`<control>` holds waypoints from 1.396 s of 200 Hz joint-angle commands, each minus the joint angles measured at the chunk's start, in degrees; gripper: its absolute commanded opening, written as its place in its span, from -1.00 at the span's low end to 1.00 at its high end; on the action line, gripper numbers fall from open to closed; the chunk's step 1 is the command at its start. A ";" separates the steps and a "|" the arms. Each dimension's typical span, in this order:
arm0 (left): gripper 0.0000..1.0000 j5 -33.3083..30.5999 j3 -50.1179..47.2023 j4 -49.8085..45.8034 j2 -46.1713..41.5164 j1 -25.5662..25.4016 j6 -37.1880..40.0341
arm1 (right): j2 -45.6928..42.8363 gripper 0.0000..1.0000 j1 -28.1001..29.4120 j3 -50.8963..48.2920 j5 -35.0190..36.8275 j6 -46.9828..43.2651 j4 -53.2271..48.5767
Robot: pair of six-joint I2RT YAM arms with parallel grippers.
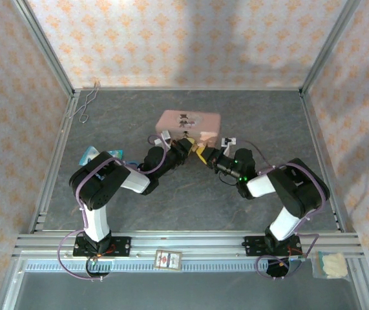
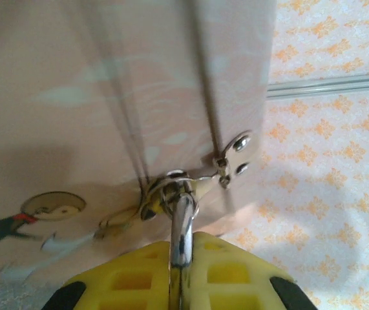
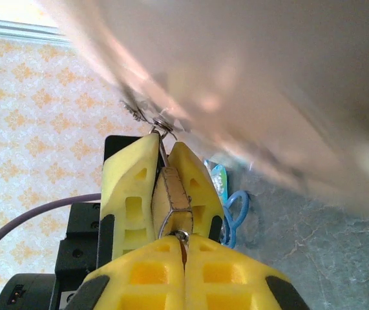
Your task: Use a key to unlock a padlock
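1. Far left of the pink tin (image 1: 187, 121), in the back corner of the bench (image 1: 268, 116): a bent wire (image 1: 86, 103), lying idle, no part in this step.
2. Left claw (image 2: 181, 239), just in front of the tin: clenched on the padlock (image 3: 171, 190), brass body pinched between its yellow pads. Likely reason: to stop the lock swinging and to keep its keyway end facing the other arm.
3. Padlock hangs at the tin's front edge. Its shackle (image 2: 183, 216) runs up through the hasp (image 2: 232, 155), so the tin is fastened and the shackle looks unopened.
4. Right claw (image 3: 184, 248), right of the lock and tip to tip with it: clenched on the key (image 3: 183, 236), a silvery sliver of which shows at the lock's bottom end. Judged: key lined up along the lock's axis for inserting or turning. Cannot tell how deep it sits.
5. Writing: none legible. The tin's lid bears a small picture of a figure. A card (image 1: 168, 259) on the near rail, well in front of the tin, has a red mark too small to read.
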 commanded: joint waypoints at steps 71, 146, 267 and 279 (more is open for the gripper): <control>-1.00 8.77 1.29 5.28 0.29 -6.66 0.44 | -0.48 -1.00 1.49 2.96 4.73 6.53 4.20; -1.00 7.73 -0.04 6.22 1.63 -8.62 -1.06 | 2.00 -1.00 2.16 6.80 5.04 0.63 -1.30; -1.00 -3.38 -1.89 7.10 2.93 -4.27 -4.07 | -9.07 -0.20 0.49 -5.65 9.04 -3.11 -8.23; -1.00 -3.23 -1.51 6.83 4.61 -4.27 -3.98 | -10.65 -0.17 0.40 -6.41 9.70 -3.71 -8.96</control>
